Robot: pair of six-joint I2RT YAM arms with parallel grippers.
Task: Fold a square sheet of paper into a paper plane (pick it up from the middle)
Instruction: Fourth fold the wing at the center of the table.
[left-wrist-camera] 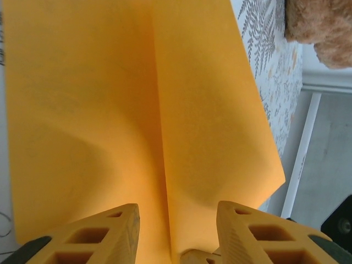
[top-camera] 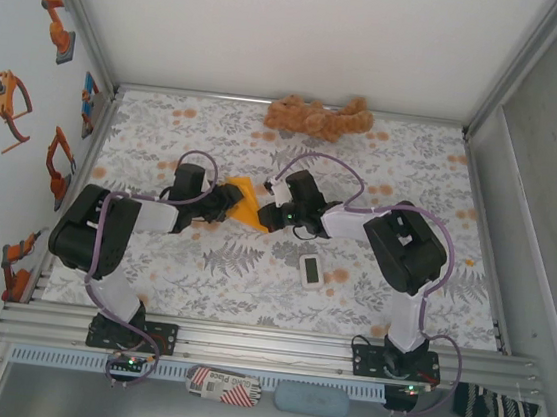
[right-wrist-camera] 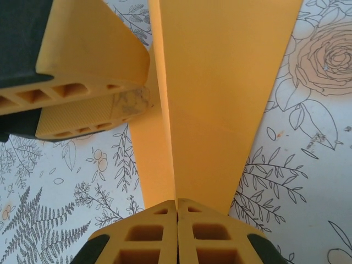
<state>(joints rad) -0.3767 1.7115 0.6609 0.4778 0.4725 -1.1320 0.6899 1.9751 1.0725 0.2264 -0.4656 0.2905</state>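
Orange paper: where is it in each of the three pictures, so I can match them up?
Top external: paper just left of centre.
Left wrist: paper across left and middle, creased.
Right wrist: paper rising from bottom centre to the top.
Shared landmark: fern-print cloth.

Paper [top-camera: 246, 203] centre; plush toy [top-camera: 319, 119] behind; device [top-camera: 312, 270] front-right.

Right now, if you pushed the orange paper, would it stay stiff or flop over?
Probably floppy: the orange paper bows and curves where nothing holds it. Likely very light, since the right claw pinching one narrow end holds it above the table. The crease down the middle may stiffen it a little.
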